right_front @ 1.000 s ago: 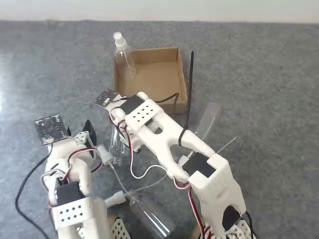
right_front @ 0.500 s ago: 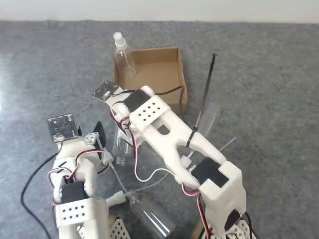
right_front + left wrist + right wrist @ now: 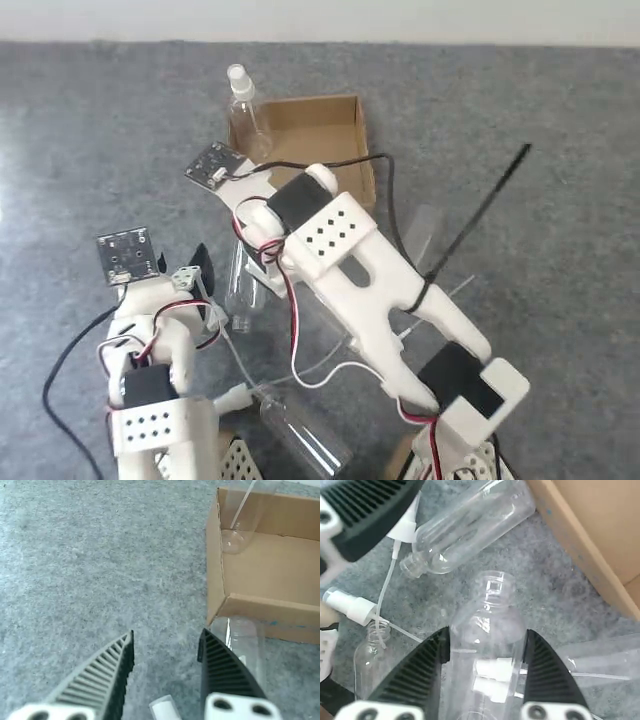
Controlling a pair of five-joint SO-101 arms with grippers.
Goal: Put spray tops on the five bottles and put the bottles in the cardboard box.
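Right jaws pinch a clear bottle [image 3: 487,605] by its sides, its open neck pointing out past the jaw tips. Beyond the tips a second bottle [image 3: 470,525] lies on the grey surface [image 3: 555,605], just beside the outer wall of the cardboard box [image 3: 590,535]. Off to one side of these jaws lies a white spray top [image 3: 406,527] with its tube, and closer in a third bottle [image 3: 370,655] with another spray top [image 3: 350,605] near its neck.

Left jaws are spread, clamping nothing. A white spray-top piece [image 3: 162,707] sits between them near their base; can't tell if it touches either jaw. Ahead of the left tips is the box corner, with the second bottle lying against the near wall. Farther ahead, inside the box, a capped bottle [image 3: 243,110] stands tilted in the corner. In the high view the right arm [image 3: 350,260] is stretched toward the box, the left arm [image 3: 150,340] beside it, both sets of jaws close together.
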